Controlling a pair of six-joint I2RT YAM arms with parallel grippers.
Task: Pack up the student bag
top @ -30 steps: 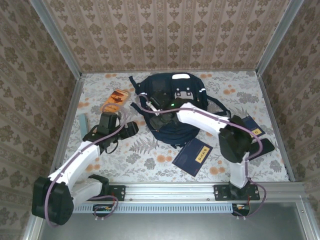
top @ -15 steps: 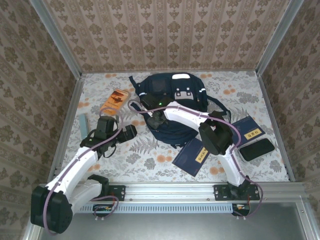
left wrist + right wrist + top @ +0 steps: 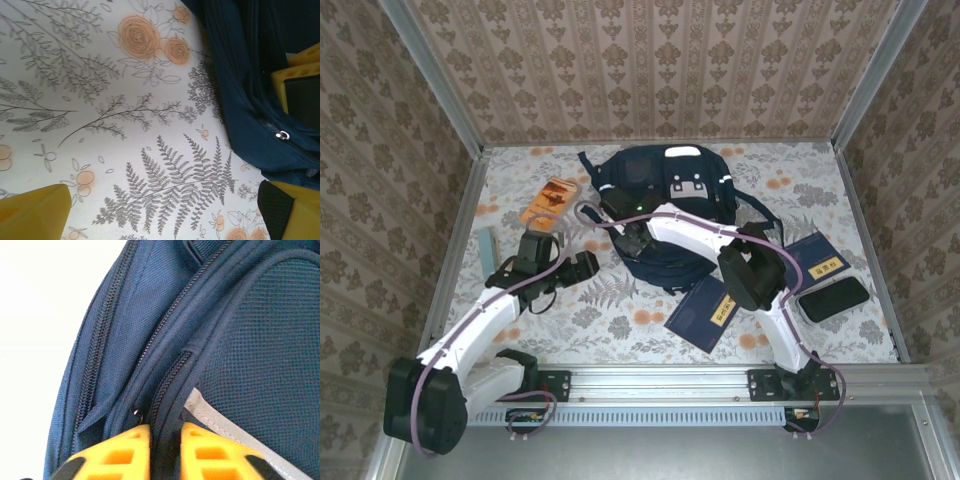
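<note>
Student bag (image 3: 665, 185): one, at the far centre of the table (image 3: 620, 310). Navy books: two, near navy book (image 3: 705, 312) and right navy book (image 3: 817, 258); black slab (image 3: 833, 298): one; orange packet (image 3: 548, 202): one. End effectors: two, the right end effector (image 3: 165, 432) pinching a zipper seam of the bag, the left end effector (image 3: 583, 266) spread wide above the table just beside the bag.

The top camera stood high above and behind the silver metal rail (image 3: 660, 380) at the near edge, and it looked down and forward over the whole flower-printed white tabletop (image 3: 620, 320). The left wrist camera looked down on that tabletop from close by, with the edge of the large navy-blue fabric backpack (image 3: 245, 110) at its right side. The right wrist camera was nearest of all, facing the backpack's zippers, so the backpack was shared by all three views.
</note>
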